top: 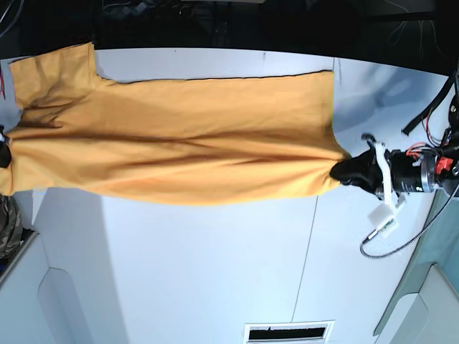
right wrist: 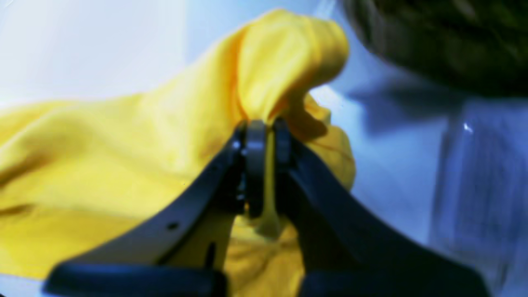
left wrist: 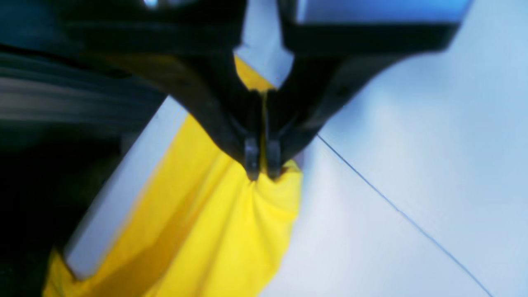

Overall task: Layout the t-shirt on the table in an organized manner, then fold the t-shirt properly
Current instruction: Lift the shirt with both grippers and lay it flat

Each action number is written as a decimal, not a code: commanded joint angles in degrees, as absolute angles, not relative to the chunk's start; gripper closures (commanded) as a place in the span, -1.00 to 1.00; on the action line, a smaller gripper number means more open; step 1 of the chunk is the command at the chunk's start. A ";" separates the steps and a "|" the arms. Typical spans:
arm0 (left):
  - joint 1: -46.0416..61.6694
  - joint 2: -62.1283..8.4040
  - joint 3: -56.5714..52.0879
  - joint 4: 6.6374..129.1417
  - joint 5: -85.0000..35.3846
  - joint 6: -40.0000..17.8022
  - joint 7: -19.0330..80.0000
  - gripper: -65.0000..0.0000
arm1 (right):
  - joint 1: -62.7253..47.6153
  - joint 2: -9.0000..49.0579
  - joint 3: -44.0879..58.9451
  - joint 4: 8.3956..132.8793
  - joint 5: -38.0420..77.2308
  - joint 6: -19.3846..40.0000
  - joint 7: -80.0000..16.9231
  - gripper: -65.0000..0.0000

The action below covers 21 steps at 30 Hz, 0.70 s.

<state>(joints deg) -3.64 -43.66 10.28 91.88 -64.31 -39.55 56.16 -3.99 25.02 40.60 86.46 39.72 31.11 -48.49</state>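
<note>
Room: dark at the back, past the far edge of the table (top: 215, 272).
Table: big, white and smooth. It has a thin dark seam (top: 307, 251) running across it.
Shirt (top: 179, 136): orange-yellow. It lies stretched out long across the far part of the table, from one arm to the other. The side that shows is plain.
Shirt shape: one sleeve (top: 50, 68) sticks out at the far corner on the base view's left. The cloth has long soft folds along it. The end on the base view's right bunches to a point where it is pinched.
Left gripper (left wrist: 262, 163): it is on the right in the base view, just off the shirt's end. Its two black fingers (left wrist: 251, 154) are squeezed tight together. A bunch of yellow cloth is caught between them and fans out from the tips.
Left view: the cloth runs away from the tips over the white top. The seam shows beside it.
Right gripper (right wrist: 266, 165): it is at the left edge in the base view, and only a small dark bit shows there. In its own camera, its fingers (right wrist: 255, 165) are closed on a thin fold of the shirt. More cloth humps up past the tips.
Camo cloth (top: 8, 226): a small bit at the left edge of the base view, near the shirt's end.
Cable (top: 391, 240): it loops down from the left arm.
Vent (top: 288, 332): a white slot at the near edge.
</note>
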 commanded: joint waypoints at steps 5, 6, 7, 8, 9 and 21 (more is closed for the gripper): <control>8.34 -43.42 10.07 91.72 -56.49 -40.00 52.01 1.00 | -12.29 23.99 43.35 86.43 41.34 31.99 -45.15 1.00; 9.63 -42.37 10.07 90.24 -53.87 -40.00 49.84 1.00 | -13.10 23.18 43.27 85.60 41.32 31.99 -44.77 1.00; 10.31 -41.10 10.07 88.55 -51.79 -40.00 47.86 0.87 | -13.39 22.39 43.09 84.44 41.30 31.97 -44.56 1.00; 10.50 -39.77 10.07 86.85 -49.95 -40.00 46.22 0.69 | -13.32 21.67 42.98 83.09 41.04 31.94 -44.42 1.00; 10.48 -38.54 10.07 85.19 -48.49 -40.00 44.64 0.52 | -12.99 21.02 42.76 81.62 40.77 31.94 -43.77 1.00; 8.58 -35.29 5.02 87.11 -52.10 -40.00 49.76 0.18 | -12.75 20.78 42.92 84.16 42.04 31.75 -41.95 0.04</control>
